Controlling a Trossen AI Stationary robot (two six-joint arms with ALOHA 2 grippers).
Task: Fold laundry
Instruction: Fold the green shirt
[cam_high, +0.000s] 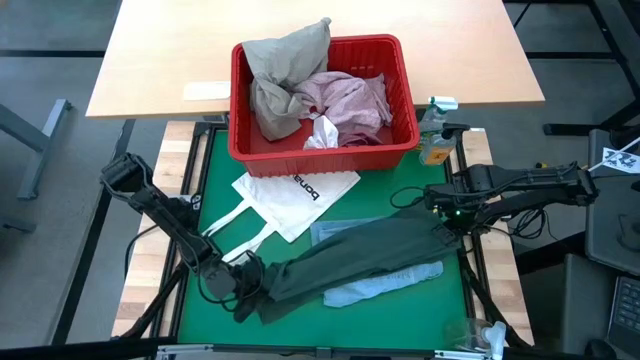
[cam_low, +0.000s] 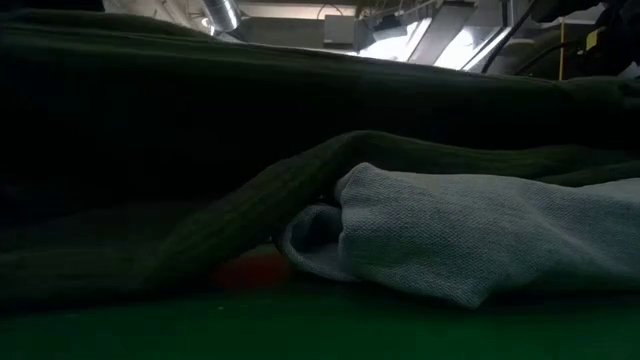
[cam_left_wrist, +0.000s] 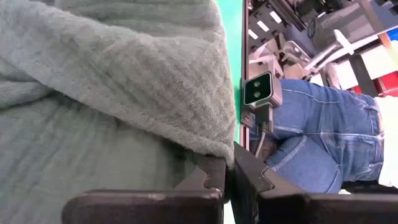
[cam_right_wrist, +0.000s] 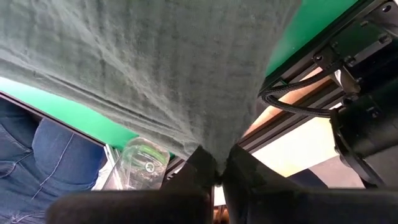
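A dark grey-green garment (cam_high: 370, 255) lies stretched across the green tabletop (cam_high: 215, 175), running from the near left corner toward the right side. The left pincer (cam_high: 250, 278) sits low at the garment's left end with its fingers (cam_left_wrist: 208, 177) pressed together on a fold of the cloth, as the left wrist view shows the fabric caught between them. The right pincer (cam_high: 447, 232) is at the garment's opposite end near the right edge of the tabletop, and its fingers (cam_right_wrist: 202, 165) are likewise pinched closed on the cloth's edge. A light blue garment (cam_high: 385, 284) lies just beside and partly under the grey-green one on its near side; in the low view its pale weave (cam_low: 480, 235) pokes out from under the dark fold (cam_low: 300, 175). A white tote bag (cam_high: 295, 195) with black lettering lies flat between the grey-green garment and a red basket (cam_high: 400, 60) at the far side of the tabletop. The basket holds a beige-khaki garment (cam_high: 285, 65) heaped over its left rim, a mottled pink garment (cam_high: 350, 100) beside it, and a small white piece (cam_high: 322, 135) at the front. A plastic bottle (cam_high: 435, 130) stands just right of the basket. A person in blue jeans (cam_left_wrist: 311, 137) stands at the near side of the tabletop.
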